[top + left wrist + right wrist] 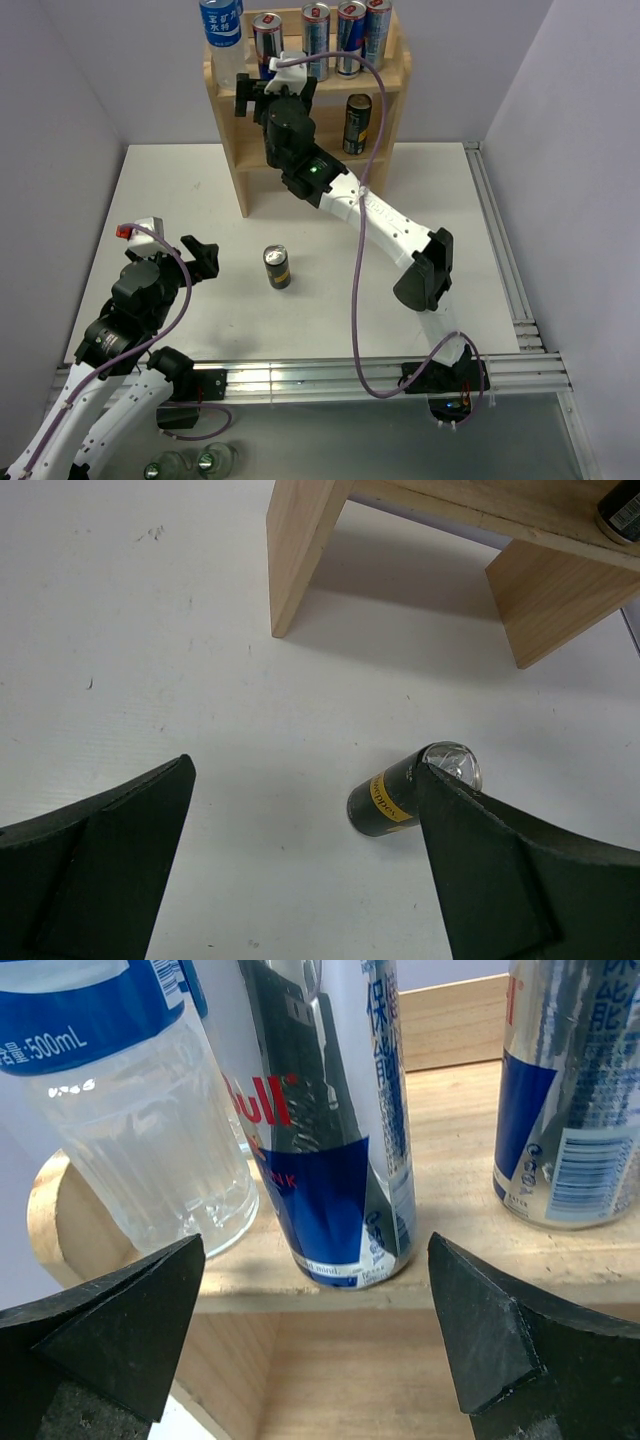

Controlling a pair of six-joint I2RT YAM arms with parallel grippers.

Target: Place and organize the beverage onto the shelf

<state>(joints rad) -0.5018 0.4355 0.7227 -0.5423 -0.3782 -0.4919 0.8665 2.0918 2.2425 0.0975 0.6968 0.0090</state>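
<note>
We see the shelf [241,175] at the table's [450,220] 12 o'clock edge: a water bottle [221,35] and four silver-blue cans [351,35] on top, one dark can [357,123] below. The right fingers [110,1340] gape open before the leftmost top can [335,1140]. A second dark can [277,267] stands upright mid-table, at 3 o'clock from the left fingers [100,870], which are spread open, holding nothing.
</note>
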